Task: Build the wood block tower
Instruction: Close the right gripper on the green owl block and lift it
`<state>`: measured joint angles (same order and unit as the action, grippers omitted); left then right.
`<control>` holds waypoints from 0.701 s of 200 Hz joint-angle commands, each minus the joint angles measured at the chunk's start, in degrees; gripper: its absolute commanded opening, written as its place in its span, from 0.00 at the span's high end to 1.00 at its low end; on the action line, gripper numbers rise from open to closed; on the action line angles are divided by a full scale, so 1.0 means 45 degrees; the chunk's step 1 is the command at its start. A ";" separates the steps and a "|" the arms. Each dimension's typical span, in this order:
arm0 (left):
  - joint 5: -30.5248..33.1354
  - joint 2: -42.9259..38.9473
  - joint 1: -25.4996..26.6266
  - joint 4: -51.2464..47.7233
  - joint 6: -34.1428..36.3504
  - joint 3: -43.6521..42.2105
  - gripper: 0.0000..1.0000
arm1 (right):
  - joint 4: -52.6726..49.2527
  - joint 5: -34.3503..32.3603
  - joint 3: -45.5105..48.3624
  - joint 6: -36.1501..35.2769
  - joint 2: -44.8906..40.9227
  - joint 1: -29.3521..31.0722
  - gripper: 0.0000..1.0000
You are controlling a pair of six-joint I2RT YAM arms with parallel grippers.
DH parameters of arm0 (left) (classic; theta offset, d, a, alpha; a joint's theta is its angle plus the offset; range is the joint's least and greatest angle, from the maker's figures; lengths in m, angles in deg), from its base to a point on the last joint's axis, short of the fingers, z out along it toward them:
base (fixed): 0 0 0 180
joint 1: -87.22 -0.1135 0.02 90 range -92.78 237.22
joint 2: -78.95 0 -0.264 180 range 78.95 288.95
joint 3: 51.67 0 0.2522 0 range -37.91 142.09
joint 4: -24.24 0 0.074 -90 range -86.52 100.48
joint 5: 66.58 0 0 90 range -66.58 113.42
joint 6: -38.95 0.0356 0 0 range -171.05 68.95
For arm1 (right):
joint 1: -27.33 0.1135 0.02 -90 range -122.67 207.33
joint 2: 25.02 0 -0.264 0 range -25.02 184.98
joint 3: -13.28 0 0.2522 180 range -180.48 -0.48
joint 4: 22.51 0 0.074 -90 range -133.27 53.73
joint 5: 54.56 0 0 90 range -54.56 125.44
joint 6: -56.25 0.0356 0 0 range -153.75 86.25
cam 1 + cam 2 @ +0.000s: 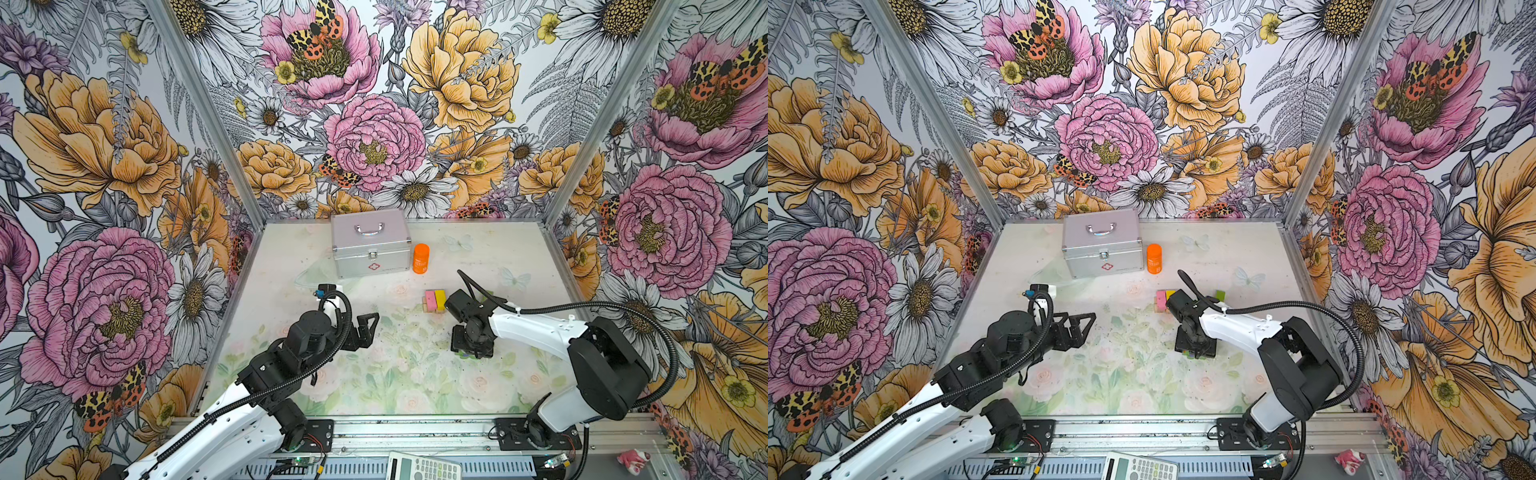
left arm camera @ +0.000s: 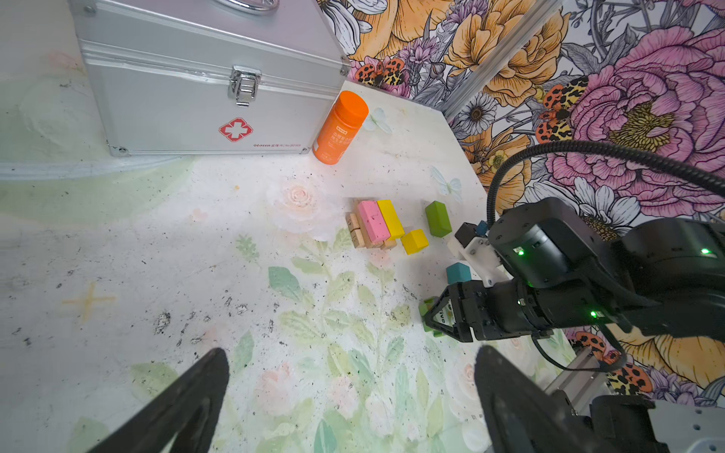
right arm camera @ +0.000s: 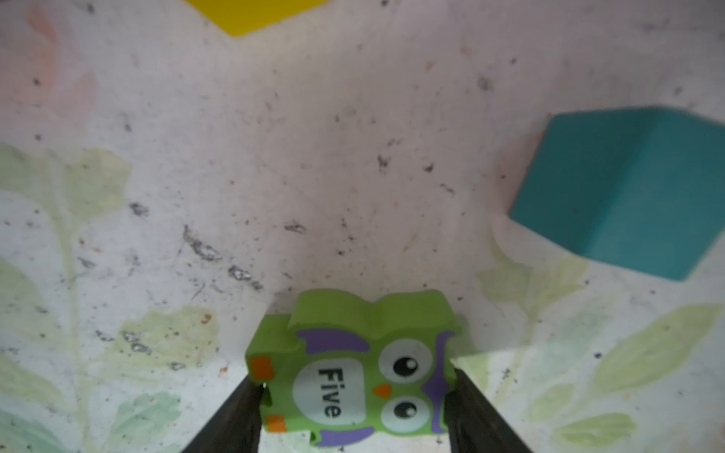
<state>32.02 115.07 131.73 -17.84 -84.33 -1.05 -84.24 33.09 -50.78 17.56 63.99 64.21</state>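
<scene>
Two grippers, different jobs: right gripper (image 3: 355,392) pinches the owl (image 3: 349,345), maybe touching the table (image 3: 353,157); left gripper (image 2: 351,357) hangs spread wide, empty.

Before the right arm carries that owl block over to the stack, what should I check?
1. Grip: the right gripper presses both sides of the owl piece: ok.
2. Owl piece lifted off the table: cannot tell.
3. Landing spot: pink bar and yellow bar lie side by side, flat, atop the tan planks: ok.
4. Low route: yellow cube sits beside the planks, teal cube nearby; probably needs a lift over them: not ok.
5. Left gripper open, empty, well away from the planks: ok.
</scene>
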 commanded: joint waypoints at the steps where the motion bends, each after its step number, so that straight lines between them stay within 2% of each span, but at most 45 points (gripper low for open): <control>1: 0.0375 -0.0019 0.0088 -0.0036 -0.0241 0.0168 0.01 | 0.0600 -0.0121 -0.0168 -0.0191 0.0457 0.0236 0.43; 56: 0.0393 0.0293 0.0087 -0.0021 -0.0261 0.0275 0.01 | 0.0659 -0.0219 -0.0052 -0.0211 0.0818 0.0358 0.40; 140: 0.0413 0.0031 0.0109 -0.0041 -0.0300 0.0168 0.01 | 0.0656 -0.0279 -0.0125 -0.0191 0.0826 0.0397 0.25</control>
<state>32.85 116.27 131.73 -18.06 -85.20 -1.05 -83.62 32.07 -51.51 17.10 65.34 65.33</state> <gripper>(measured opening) 0.989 0.749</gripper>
